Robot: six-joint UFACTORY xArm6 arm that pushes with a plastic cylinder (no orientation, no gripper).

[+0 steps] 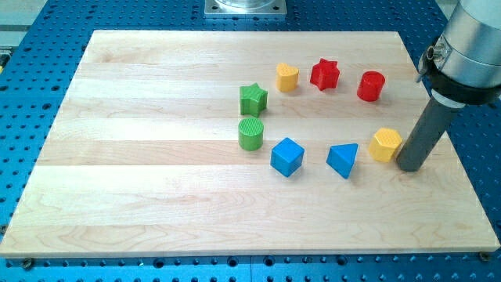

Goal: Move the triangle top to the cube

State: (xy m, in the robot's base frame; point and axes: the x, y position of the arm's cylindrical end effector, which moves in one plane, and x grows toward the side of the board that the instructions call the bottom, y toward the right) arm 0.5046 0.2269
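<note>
Our tip [412,168] is down on the desk [156,196] at the view's right, just right of the yellow hexagonal block [386,145], touching it or nearly so; we can't tell which from this angle. No end effector on this rig, only the bare rod, so nothing opens or closes and nothing is held.

Task pieces: blue triangle [343,160] sits right of centre, just left of the yellow hexagonal block with a small gap. Blue cube [287,157] is to its left, near but apart, about level with it. So the triangle lies between the cube and the yellow hexagonal block, and our tip is on the far side of that yellow block from the triangle.

Others: green cylinder [250,134] just up-left of the cube, green star [253,99] above it. Along the view's top of the cluster, left to right: yellow rounded block [287,77] (shape unclear, maybe a half-round), red star [324,74], red cylinder [371,86]. All sit apart from one another, forming a loose ring

Rod housing enters from the view's top right corner
</note>
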